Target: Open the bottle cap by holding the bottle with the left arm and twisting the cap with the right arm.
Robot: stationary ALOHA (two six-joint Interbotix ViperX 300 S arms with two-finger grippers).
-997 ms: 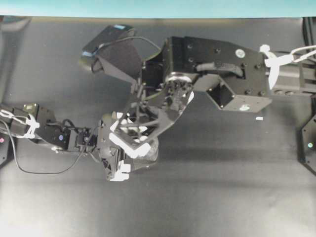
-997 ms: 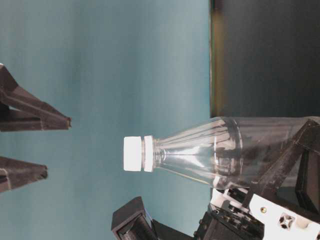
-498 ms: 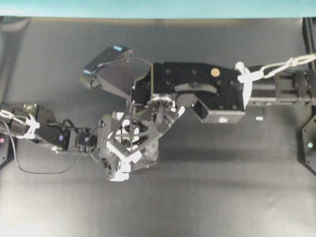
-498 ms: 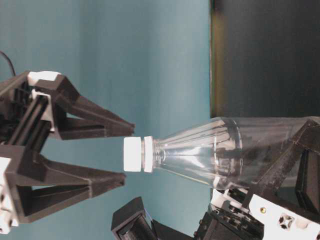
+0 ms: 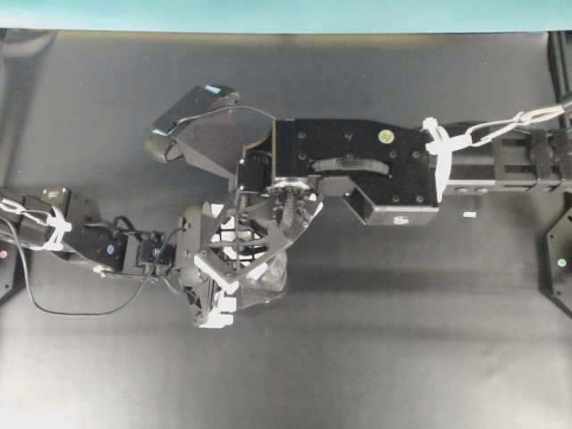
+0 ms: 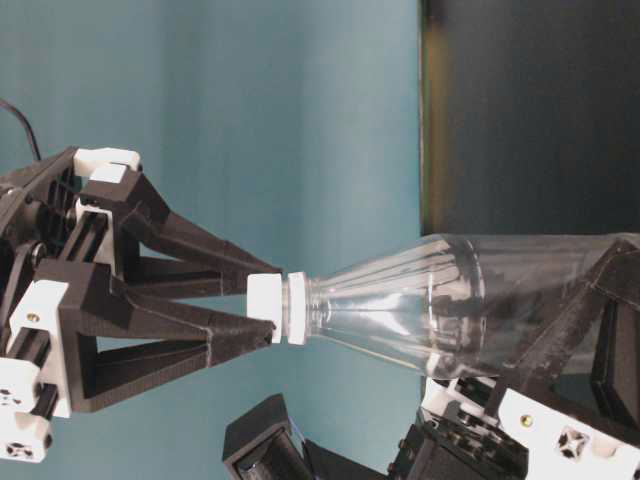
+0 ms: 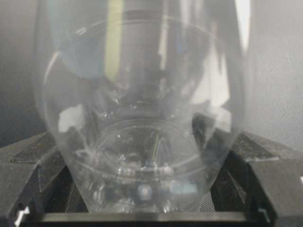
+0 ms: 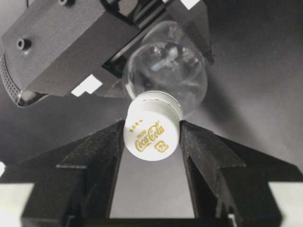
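Your bottle is clear, empty plastic, standing upright with its rounded lower body gripped in the left claw. Its white cap, printed with a gold Coca-Cola logo, sits pinched between the right claw's fingers.

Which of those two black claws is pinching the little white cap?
The right gripper, on the bulky arm reaching from above: its fingers flank the cap. The left gripper instead clasps the clear bottle around its rounded body.
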